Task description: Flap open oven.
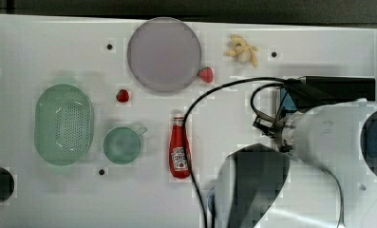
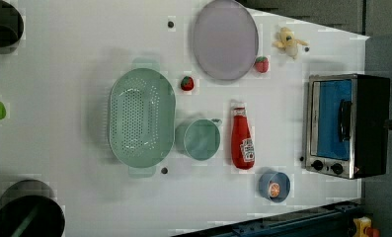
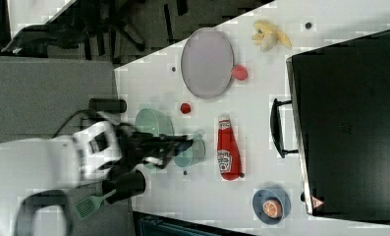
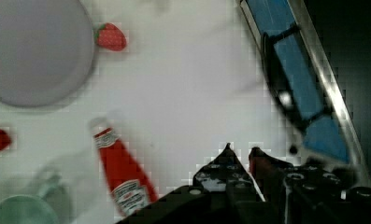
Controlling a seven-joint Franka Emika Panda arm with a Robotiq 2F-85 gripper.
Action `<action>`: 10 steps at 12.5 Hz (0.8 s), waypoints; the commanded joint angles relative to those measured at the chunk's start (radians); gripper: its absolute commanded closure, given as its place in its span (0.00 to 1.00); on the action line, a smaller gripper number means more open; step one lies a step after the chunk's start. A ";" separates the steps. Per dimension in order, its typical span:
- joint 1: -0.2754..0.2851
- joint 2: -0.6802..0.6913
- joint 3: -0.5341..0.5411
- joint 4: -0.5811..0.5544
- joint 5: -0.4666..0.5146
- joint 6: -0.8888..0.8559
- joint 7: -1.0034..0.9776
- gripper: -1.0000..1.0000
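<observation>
Blue-glass oven [image 2: 346, 126] door sits shut at the bench edge; nearly closed, empty gripper [image 4: 241, 156] could skid off the bar handle [image 4: 279, 79] or nudge the ketchup bottle [image 4: 122, 175].

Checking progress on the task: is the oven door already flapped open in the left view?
No, the oven door sits shut in its silver frame, handle standing off from the glass.

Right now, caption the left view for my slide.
Closed oven beside ketchup bottle, green colander and purple plate.
</observation>
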 commanded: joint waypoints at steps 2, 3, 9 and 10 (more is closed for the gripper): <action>-0.019 0.054 -0.087 -0.125 -0.036 0.204 -0.347 0.83; -0.020 0.071 -0.109 -0.152 -0.037 0.264 -0.385 0.83; -0.020 0.203 -0.181 -0.220 -0.039 0.540 -0.516 0.83; -0.020 0.227 -0.185 -0.221 -0.039 0.540 -0.515 0.83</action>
